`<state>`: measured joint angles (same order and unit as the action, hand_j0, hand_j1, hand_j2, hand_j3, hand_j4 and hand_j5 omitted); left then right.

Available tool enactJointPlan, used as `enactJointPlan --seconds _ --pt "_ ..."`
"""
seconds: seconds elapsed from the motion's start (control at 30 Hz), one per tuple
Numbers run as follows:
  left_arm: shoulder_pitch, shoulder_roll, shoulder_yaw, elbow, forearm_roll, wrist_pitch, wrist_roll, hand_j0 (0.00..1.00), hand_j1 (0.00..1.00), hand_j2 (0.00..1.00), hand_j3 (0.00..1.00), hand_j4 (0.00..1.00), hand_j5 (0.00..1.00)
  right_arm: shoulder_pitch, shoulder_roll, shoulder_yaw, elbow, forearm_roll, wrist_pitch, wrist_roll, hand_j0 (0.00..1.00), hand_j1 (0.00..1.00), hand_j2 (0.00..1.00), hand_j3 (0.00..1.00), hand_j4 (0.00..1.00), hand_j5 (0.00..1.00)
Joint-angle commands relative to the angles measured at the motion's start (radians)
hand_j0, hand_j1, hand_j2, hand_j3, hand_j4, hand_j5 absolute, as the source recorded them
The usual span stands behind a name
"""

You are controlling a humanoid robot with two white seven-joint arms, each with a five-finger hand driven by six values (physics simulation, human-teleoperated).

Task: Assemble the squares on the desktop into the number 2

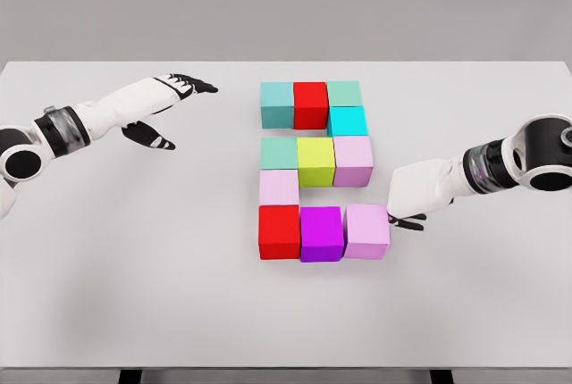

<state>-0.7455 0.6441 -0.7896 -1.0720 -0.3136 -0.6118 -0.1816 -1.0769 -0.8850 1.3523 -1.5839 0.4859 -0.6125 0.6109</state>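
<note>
Coloured cubes lie together on the white table (pixel 134 295) in a blocky figure. Top row: teal cube (pixel 277 104), red cube (pixel 310 104), green cube (pixel 344 94). A cyan cube (pixel 347 121) sits below the green one. Middle row: mint cube (pixel 279 153), yellow-green cube (pixel 315 161), pink cube (pixel 353 160). A pale pink cube (pixel 279 187) follows on the left. Bottom row: red cube (pixel 279 231), magenta cube (pixel 322 233), lilac cube (pixel 367 230). My right hand (pixel 407 214) sits just right of the lilac cube, its dark fingertips at the cube's side, holding nothing. My left hand (pixel 174 98) hovers open, far left of the cubes.
The table's front edge runs along the bottom of the view, with dark legs showing beneath. A plain grey wall stands behind the table's far edge.
</note>
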Motion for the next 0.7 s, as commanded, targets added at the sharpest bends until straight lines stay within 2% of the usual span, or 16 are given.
enactJointPlan --seconds 0.0,0.67 --pt "0.000 0.000 0.001 0.000 0.007 0.001 0.001 1.00 1.00 1.00 1.00 1.00 1.00 0.000 0.000 -0.001 -0.001 -0.003 0.002 0.000 0.14 0.14 0.14 0.14 0.14 0.14" --pt "0.009 -0.001 0.003 0.001 0.007 0.001 0.001 1.00 1.00 1.00 1.00 1.00 1.00 -0.005 -0.002 -0.001 0.002 -0.003 0.002 0.000 0.13 0.13 0.13 0.13 0.13 0.13"
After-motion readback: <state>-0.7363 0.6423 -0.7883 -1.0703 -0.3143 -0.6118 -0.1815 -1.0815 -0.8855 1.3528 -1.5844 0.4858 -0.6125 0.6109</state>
